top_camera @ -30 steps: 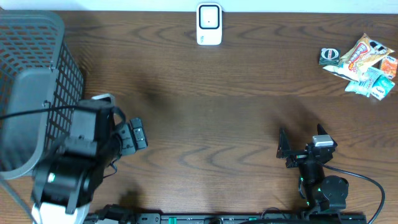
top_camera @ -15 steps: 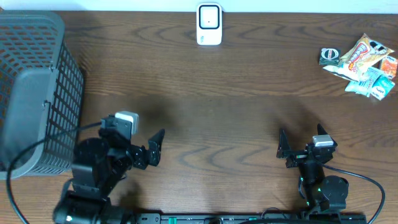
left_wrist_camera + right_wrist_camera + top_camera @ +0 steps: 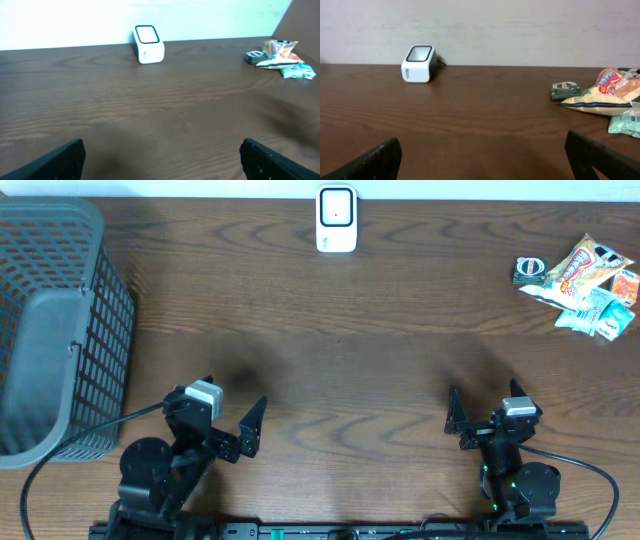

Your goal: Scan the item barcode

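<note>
Scanner [image 3: 336, 218] on dark wooden table [image 3: 380, 360]

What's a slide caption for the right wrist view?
Right hand open and empty above the wooden table; white scanner back left, snack packets far right.

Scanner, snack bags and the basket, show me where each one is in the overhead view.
scanner [image 3: 337, 210], overhead view, on its dark top window.
snack bags [image 3: 583, 271], overhead view, on the orange and white bag.
basket [image 3: 108, 340], overhead view, on its mesh side wall.
</note>
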Robot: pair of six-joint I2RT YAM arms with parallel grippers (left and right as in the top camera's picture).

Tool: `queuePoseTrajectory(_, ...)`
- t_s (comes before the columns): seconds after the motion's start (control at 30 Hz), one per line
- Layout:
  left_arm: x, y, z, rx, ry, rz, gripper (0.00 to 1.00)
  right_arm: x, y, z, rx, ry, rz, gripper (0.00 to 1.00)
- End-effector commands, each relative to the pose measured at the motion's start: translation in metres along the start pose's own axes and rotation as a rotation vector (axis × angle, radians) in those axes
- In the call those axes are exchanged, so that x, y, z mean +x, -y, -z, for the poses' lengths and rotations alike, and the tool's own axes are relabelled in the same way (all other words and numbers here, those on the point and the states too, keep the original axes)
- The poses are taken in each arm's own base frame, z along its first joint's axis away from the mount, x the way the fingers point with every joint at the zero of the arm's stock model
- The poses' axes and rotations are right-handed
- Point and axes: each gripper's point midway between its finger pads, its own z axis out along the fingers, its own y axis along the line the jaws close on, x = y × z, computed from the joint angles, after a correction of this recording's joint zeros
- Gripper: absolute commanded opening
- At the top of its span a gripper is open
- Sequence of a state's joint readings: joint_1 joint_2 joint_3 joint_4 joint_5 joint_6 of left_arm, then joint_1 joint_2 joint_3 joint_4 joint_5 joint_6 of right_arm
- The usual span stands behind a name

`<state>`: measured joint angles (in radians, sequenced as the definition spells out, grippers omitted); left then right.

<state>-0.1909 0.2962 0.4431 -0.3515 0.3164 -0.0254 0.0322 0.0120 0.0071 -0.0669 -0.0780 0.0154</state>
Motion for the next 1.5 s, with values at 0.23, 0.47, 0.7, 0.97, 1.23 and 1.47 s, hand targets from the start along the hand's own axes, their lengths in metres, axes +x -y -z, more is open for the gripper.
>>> queuePoseTrajectory(0.23,0.009,-0.020,0.009,-0.079,0.087,-0.001,0.98,0.000,-0.003,0.000,-0.015,0.002,-0.005,0.99)
queuePoseTrajectory(0.47,-0.008,-0.027,0.004,-0.093,0.250,-0.050,0.98,0.000,-0.003,0.000,-0.015,0.002,-0.005,0.99)
queuePoseTrajectory(0.7,-0.018,-0.033,0.001,-0.113,0.362,-0.083,0.98,0.000,-0.003,0.000,-0.015,0.002,-0.005,0.99)
queuePoseTrajectory(0.97,-0.014,-0.042,0.003,-0.157,0.417,-0.088,0.98,0.000,-0.003,0.000,-0.015,0.002,-0.005,0.99)
queuePoseTrajectory(1.23,-0.004,-0.060,0.004,-0.217,0.438,-0.045,0.98,0.000,-0.003,0.000,-0.015,0.002,-0.005,0.99)
queuePoseTrajectory(1.47,0.000,-0.067,0.004,-0.248,0.450,-0.033,0.98,0.000,-0.003,0.000,-0.015,0.002,-0.005,0.99)
